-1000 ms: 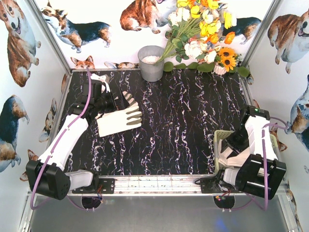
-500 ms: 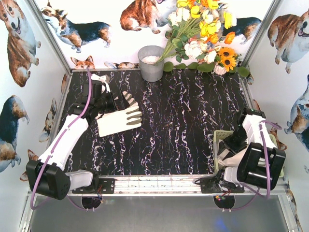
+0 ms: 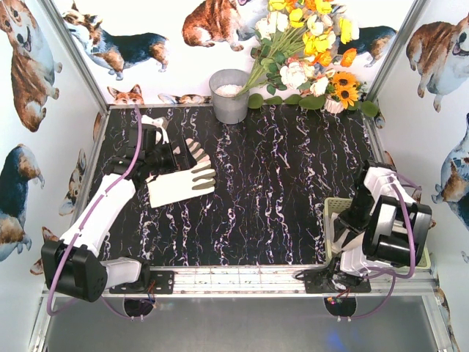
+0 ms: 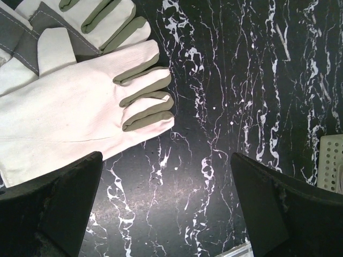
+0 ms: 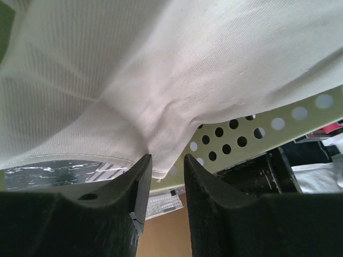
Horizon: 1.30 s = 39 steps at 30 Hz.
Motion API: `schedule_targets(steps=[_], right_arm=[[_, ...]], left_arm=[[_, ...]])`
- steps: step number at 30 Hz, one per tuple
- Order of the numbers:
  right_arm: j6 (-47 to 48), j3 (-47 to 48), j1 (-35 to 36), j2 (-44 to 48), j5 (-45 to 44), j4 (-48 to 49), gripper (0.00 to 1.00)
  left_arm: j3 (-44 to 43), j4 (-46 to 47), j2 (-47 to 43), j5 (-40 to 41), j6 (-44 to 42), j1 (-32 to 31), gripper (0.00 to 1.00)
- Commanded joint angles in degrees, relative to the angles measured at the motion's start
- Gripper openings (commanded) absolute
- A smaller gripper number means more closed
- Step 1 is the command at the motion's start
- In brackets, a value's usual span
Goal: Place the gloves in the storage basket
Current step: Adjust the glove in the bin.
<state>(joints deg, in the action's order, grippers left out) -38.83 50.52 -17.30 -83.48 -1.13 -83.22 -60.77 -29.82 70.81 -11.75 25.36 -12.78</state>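
Note:
Two gloves lie overlapped at the table's left; the nearer glove (image 3: 179, 185) (image 4: 75, 112) is palm-down, and the other glove (image 4: 91, 21) lies past it. My left gripper (image 3: 163, 152) (image 4: 166, 206) hovers wide open over bare table just beside the nearer glove's fingertips, holding nothing. The storage basket (image 3: 333, 204) (image 5: 278, 126) sits at the front right under my right arm. A third glove (image 3: 344, 236) (image 5: 161, 69) is draped in it. My right gripper (image 5: 168, 166) is right under that glove's hem. Its jaws are narrow but apart, with a corner of the cuff hanging between the tips.
A grey metal bucket (image 3: 229, 95) stands at the back centre beside a bouquet of flowers (image 3: 308, 51). Corgi-print walls close in both sides. A metal rail (image 3: 234, 277) runs along the front edge. The basket's corner (image 4: 333, 160) shows at the right of the left wrist view.
My right arm has folded back toward its base over the basket, and its jaws have narrowed. The left arm and the two gloves on the table have barely moved.

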Motion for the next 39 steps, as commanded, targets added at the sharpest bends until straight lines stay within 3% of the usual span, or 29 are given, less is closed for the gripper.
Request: schedule_targets(steps=[1, 6, 10, 15, 32, 39], right_arm=[[2.2, 5.6, 0.3, 0.0, -4.7, -4.1, 0.32], [1.6, 16.7, 0.3, 0.8, -3.6, -8.2, 0.35], [-2.7, 22.3, 0.3, -1.1, -0.5, -5.9, 0.39], [-7.9, 20.9, 1.0, -4.2, 3.9, 1.4, 0.39], [-5.9, 15.3, 1.9, -11.3, -3.7, 8.0, 0.39], [-5.3, 11.0, 2.6, -10.5, -3.2, 8.4, 0.29]], left_arm=[[-1.4, -1.1, 0.9, 0.3, -2.4, 0.9, 1.00], [-2.0, -2.2, 0.9, 0.9, -3.2, 1.1, 1.00], [-2.0, -1.6, 1.1, 0.6, -2.6, 1.1, 1.00], [-2.8, -2.0, 1.0, 0.7, -2.8, 1.2, 1.00], [-2.0, -3.3, -1.1, 2.0, -2.3, 1.3, 1.00], [-1.6, -2.9, -1.0, 2.1, -1.9, 1.3, 1.00]])
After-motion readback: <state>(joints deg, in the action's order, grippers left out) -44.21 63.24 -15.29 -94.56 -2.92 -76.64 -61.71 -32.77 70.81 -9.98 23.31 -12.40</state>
